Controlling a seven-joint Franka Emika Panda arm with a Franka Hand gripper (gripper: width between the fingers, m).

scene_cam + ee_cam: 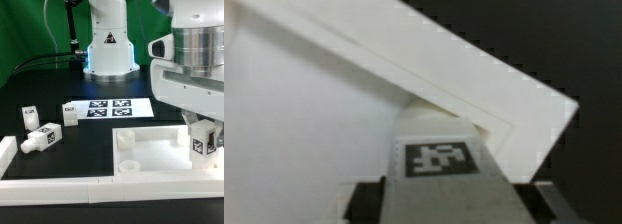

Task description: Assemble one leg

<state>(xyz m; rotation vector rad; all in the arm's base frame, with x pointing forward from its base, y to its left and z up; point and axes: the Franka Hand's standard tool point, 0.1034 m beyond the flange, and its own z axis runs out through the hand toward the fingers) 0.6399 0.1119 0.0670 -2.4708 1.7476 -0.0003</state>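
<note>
Nearest the camera, low right in the exterior view, the gripper [204, 135] is closed around the leg [204, 141], right over the big white panel [150, 152]. The leg looks light, hard and smooth (maybe slippery), best squeezed on its flat tagged sides. Other legs [37, 137] lie at left

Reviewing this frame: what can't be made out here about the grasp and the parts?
- Exterior view: the gripper hides the top of the held leg; the rest shows.
- Exterior view: the panel is cut off by the frame's right edge.
- Wrist view: the leg covers whatever lies beneath, so seating cannot be judged.
- Exterior view: tags on the loose legs are too small to read.
</note>
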